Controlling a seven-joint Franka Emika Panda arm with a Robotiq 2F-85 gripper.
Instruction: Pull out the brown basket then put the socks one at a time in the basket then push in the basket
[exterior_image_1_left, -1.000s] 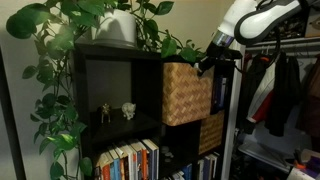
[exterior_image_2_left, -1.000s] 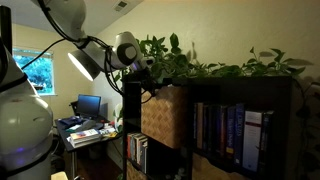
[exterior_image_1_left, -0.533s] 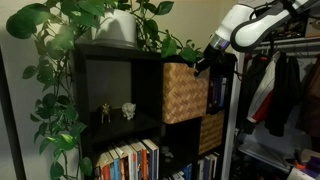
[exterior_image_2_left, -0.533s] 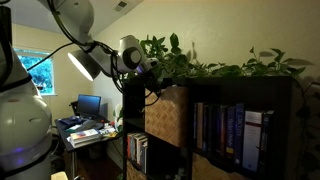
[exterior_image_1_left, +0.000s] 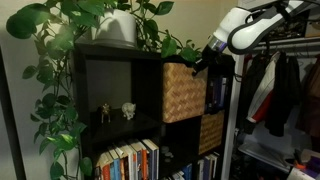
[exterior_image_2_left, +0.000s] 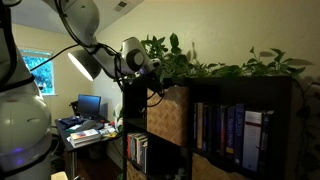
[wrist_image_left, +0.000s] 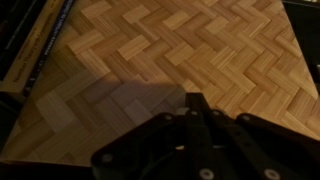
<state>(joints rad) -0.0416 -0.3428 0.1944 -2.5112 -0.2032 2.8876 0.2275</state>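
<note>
The brown basket (exterior_image_1_left: 185, 92) is a tan woven cube in the upper cubby of a dark shelf (exterior_image_1_left: 115, 60), and its front sticks out a little in both exterior views (exterior_image_2_left: 167, 115). My gripper (exterior_image_1_left: 198, 63) is at the top of the basket's front face, as an exterior view also shows (exterior_image_2_left: 157, 88). In the wrist view the fingers (wrist_image_left: 195, 101) are shut together with nothing between them, right against the herringbone weave (wrist_image_left: 200, 45). No socks are in view.
A darker woven basket (exterior_image_1_left: 211, 131) sits in the cubby below a row of books, one column over. Leafy plants (exterior_image_1_left: 70, 40) in a white pot (exterior_image_1_left: 118, 27) stand on the shelf top. Small figurines (exterior_image_1_left: 116, 112), books (exterior_image_1_left: 130, 160), hanging clothes (exterior_image_1_left: 285, 95) and a desk with a monitor (exterior_image_2_left: 88, 105) surround it.
The basket has slid a little deeper into the cubby, and my gripper has followed it toward the shelf.
</note>
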